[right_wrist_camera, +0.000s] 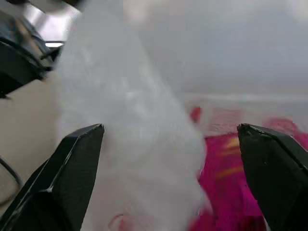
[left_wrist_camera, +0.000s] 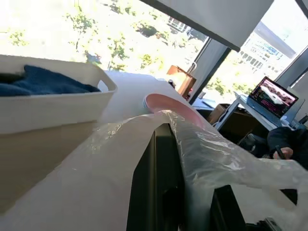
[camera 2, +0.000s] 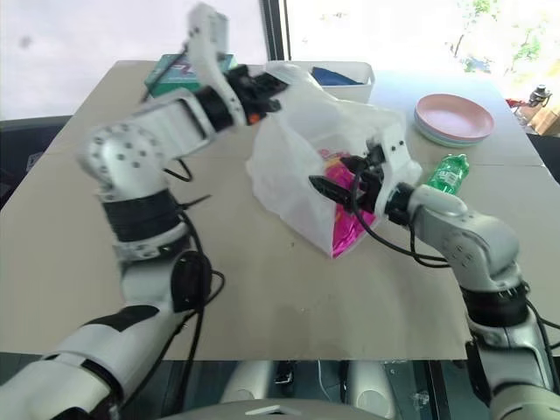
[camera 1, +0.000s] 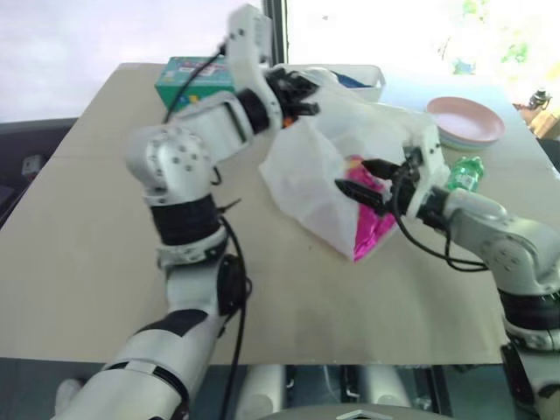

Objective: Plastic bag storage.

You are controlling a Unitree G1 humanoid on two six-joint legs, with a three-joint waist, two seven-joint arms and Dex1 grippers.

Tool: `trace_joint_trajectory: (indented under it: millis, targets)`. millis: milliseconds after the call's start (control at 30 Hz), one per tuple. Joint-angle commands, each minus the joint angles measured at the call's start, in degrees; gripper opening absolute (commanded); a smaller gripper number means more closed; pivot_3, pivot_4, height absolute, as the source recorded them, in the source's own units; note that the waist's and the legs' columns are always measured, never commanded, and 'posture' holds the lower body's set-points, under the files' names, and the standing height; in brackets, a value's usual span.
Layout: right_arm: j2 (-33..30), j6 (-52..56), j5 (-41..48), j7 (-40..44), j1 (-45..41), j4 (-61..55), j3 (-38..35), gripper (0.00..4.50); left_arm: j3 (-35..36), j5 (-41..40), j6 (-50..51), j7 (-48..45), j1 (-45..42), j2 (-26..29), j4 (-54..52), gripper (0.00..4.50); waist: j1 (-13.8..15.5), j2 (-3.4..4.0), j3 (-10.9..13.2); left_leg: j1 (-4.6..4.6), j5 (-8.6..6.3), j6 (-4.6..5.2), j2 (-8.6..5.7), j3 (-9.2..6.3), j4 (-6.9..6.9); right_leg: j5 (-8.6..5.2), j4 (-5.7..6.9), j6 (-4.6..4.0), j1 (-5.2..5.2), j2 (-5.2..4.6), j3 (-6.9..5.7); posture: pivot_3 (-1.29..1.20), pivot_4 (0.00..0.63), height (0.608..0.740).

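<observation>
Low in the head views, the bare tan surface point(camera 1: 105, 262) runs toward the camera. Above it, at frame centre, the plastic bag point(camera 1: 306, 171) stands bunched on the surface, a magenta packet point(camera 1: 372, 223) showing through its lower right side. At the upper centre, the left tool point(camera 1: 302, 96) is clamped shut on the bag's top edge, holding it lifted. Right of centre, the right tool point(camera 1: 363, 184) has its fingers spread wide against the bag's side, gripping nothing. A white bin point(camera 1: 367, 79) sits behind the bag, a green box point(camera 1: 188, 79) at the upper left, pink plates point(camera 1: 468, 118) at the upper right and a green bottle point(camera 1: 464, 173) just below them.

From the left wrist, bag film drapes over a black finger point(left_wrist_camera: 159, 183), with the bin at the left holding something blue, perhaps a cloth point(left_wrist_camera: 38, 82).

From the right wrist, two fingers point(right_wrist_camera: 62, 183) stand well apart with bag and packet between them.
</observation>
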Motion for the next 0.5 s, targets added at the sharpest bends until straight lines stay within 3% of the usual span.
trace_joint_trajectory:
  millis: [33,167,300,400,500]
  targets:
    - [1.93,-4.49,-3.14,5.25,-4.45,3.69,0.37,4.47,1.90,-1.96,2.80,0.75,-2.86,4.32,-3.92,0.00,0.00,-0.01,0.01,-0.02,0.00,0.00,0.01,-0.02,-0.05,0.00,-0.07,0.00,0.00,0.01,-0.02,0.00,0.150,0.740]
    - [4.57,-7.24,-5.03,13.43,-9.43,8.67,2.19,4.47,3.36,-3.31,8.39,2.59,-3.20,7.67,-8.37,0.00,-0.27,-0.06,0.09,-0.07,0.00,-0.01,-0.01,-0.03,-0.08,0.00,-0.14,0.00,0.00,-0.02,-0.04,0.00,0.150,0.740]
    - [4.81,0.63,7.10,24.14,-10.72,4.69,-0.38,4.47,1.29,-2.42,10.08,5.00,-0.34,6.25,-11.80,0.00,0.43,-0.05,0.09,-0.06,0.00,-0.01,-0.04,-0.12,-0.06,0.00,-0.14,0.00,0.06,-0.06,-0.13,0.00,0.150,0.740]
    - [4.35,5.32,13.71,23.03,-9.27,-0.74,-2.89,4.47,0.30,-2.91,9.99,6.87,1.22,1.12,-13.58,0.00,0.61,-0.06,0.09,-0.07,-0.01,-0.01,-0.04,-0.21,-0.01,0.00,-0.13,0.00,0.13,-0.12,-0.16,0.00,0.150,0.740]
    - [2.66,9.35,17.80,20.02,-5.79,-5.23,-4.44,4.47,-1.39,-1.45,8.35,7.26,2.35,-0.06,-12.21,0.00,0.51,-0.06,0.09,-0.07,-0.01,-0.01,-0.08,-0.31,0.03,0.01,-0.14,0.00,0.23,-0.21,-0.15,0.00,0.150,0.740]
